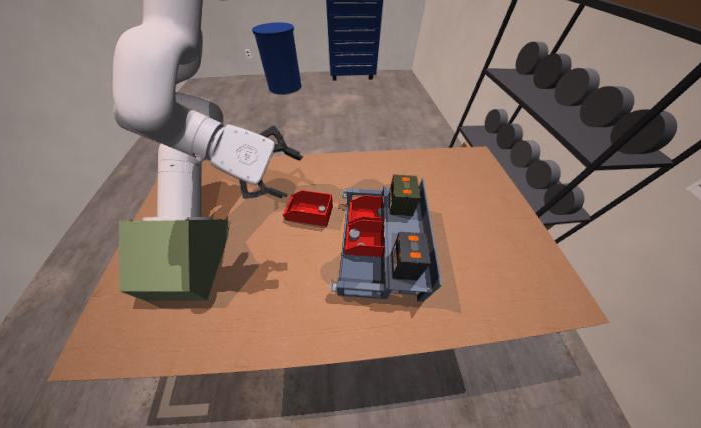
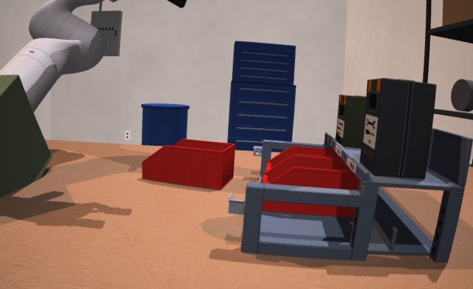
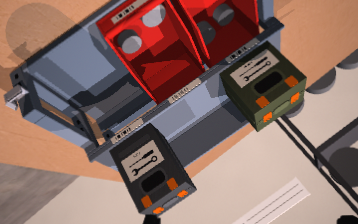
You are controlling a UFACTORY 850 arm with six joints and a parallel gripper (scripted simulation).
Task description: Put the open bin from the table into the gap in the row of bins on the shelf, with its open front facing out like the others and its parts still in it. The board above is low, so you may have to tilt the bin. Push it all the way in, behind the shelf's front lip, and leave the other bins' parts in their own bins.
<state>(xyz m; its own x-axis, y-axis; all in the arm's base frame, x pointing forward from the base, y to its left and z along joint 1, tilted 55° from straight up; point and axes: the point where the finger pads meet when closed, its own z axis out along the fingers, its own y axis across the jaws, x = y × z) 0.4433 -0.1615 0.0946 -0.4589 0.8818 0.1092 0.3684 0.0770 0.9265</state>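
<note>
- The loose bin is set on the tabletop, beside the shelf; one grey part is held inside.
- Two shelf bins contain grey parts.
- The jaws are fully open, holding nothing.

Arm cut off at top edge of overhead view, gripper barely showing at bottom edge of wrist view, loose bin contents hidden behind its wall in exterior view.

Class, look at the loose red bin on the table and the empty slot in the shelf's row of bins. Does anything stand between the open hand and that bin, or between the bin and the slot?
Nothing visible does. The open hand hangs beside the loose red bin, holding nothing. The empty slot stays unobstructed, though the low board limits clearance.
</note>
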